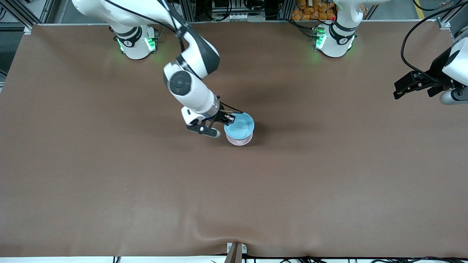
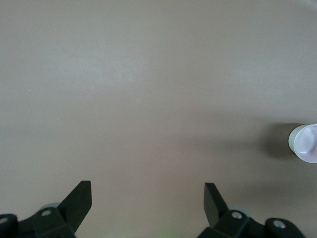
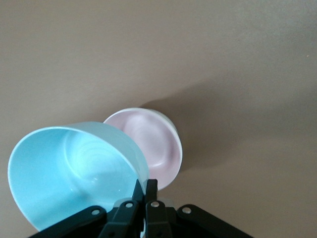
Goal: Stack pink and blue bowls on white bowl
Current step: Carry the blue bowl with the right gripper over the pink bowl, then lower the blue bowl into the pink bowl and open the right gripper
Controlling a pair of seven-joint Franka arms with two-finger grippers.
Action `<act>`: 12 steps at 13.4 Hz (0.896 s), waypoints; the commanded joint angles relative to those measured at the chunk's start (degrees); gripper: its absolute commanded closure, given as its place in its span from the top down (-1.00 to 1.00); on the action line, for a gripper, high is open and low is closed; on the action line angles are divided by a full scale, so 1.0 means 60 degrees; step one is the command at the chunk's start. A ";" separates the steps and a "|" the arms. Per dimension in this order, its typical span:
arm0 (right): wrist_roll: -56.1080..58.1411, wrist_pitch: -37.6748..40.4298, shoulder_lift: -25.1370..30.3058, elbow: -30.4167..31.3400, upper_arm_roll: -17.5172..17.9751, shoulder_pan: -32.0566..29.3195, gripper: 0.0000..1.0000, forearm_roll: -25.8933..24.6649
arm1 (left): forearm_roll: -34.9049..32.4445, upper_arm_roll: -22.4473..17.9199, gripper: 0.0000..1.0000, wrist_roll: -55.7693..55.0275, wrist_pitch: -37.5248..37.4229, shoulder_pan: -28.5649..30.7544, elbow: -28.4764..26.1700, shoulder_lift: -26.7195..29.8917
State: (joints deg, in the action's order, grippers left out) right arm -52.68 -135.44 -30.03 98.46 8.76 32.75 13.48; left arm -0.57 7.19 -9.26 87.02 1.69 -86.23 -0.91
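Observation:
My right gripper (image 1: 228, 118) (image 3: 145, 184) is shut on the rim of the light blue bowl (image 1: 239, 126) (image 3: 69, 168), one finger inside and one outside. The blue bowl hangs tilted just over the pink bowl (image 1: 239, 141) (image 3: 151, 141) near the table's middle. A whitish wall around the pink bowl looks like the white bowl (image 3: 170, 122) (image 2: 292, 140), with the pink bowl (image 2: 308, 143) nested in it. In the front view the white bowl is hidden. My left gripper (image 1: 402, 89) (image 2: 148, 198) waits open and empty over the left arm's end of the table.
The brown table cover (image 1: 146, 182) spreads bare around the bowls. The two arm bases (image 1: 137, 42) (image 1: 334, 40) stand along the table's edge farthest from the front camera. A small bracket (image 1: 236, 250) sits at the nearest edge.

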 commanded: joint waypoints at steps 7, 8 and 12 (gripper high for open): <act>-0.0536 -0.0161 -0.0869 -0.0532 -0.0128 0.0064 -1.00 -0.0373 | 0.0168 0.0017 1.00 0.0152 0.0013 0.0085 0.0016 0.0064; -0.0551 -0.0162 -0.0898 -0.0503 -0.0142 0.0093 -1.00 -0.0372 | 0.0168 0.0017 1.00 0.0152 0.0027 0.0070 0.0016 0.0064; -0.0566 -0.0118 -0.0943 -0.0429 -0.0128 0.0123 -1.00 -0.0358 | 0.0168 0.0017 1.00 0.0152 0.0013 0.0085 0.0001 0.0108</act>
State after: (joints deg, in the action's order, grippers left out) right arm -54.63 -136.19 -35.27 96.45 8.05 33.04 12.12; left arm -0.57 7.19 -9.26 87.06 1.74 -86.22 -0.91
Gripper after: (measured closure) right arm 0.978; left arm 0.000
